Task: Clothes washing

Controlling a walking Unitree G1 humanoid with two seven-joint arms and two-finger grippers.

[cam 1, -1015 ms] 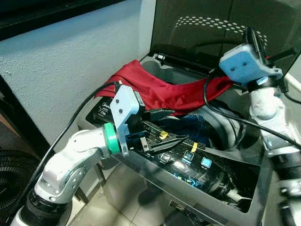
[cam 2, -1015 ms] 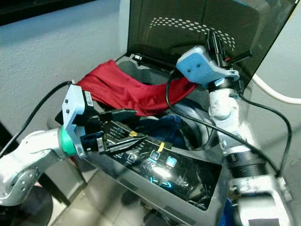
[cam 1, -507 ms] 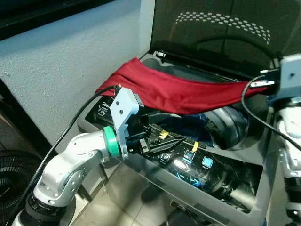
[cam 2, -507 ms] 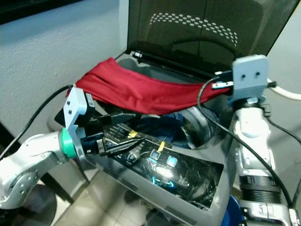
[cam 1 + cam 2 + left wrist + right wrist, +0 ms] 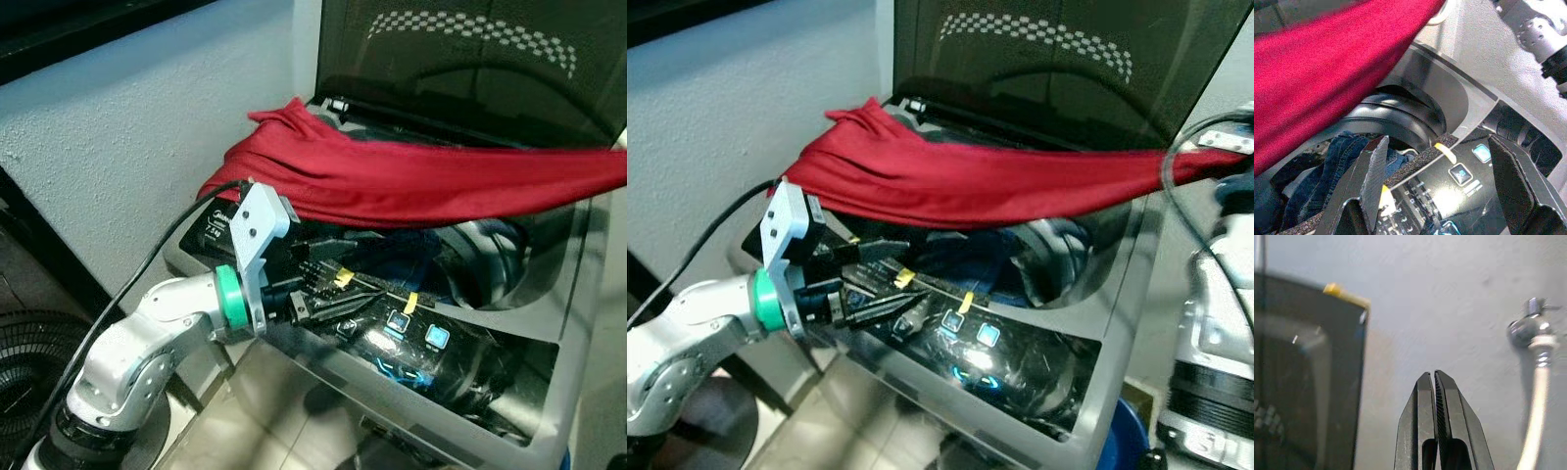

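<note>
Our top-loading washing machine [image 5: 568,323] stands lid-up, its glossy dark control panel [image 5: 411,338] lit. Across the round drum opening stretches the soft red garment [image 5: 411,186], one end bunched on the rear corner, the other drawn toward our right arm, likely to spread it. Crumpled denim [image 5: 1327,161] lies inside. Our left gripper [image 5: 338,284] hovers unclenched over the panel; right gripper [image 5: 1436,396] is pressed closed, nothing visible between its ribbed fingers.

The left arm [image 5: 147,338] is made of rounded silver shells, with a green ring [image 5: 228,299] at the wrist and a pale blue-grey camera block [image 5: 253,227]. A black cable [image 5: 137,269] is run along it. Long black ridged fingers [image 5: 1440,421] are carried by the right tool [image 5: 1435,377].
</note>
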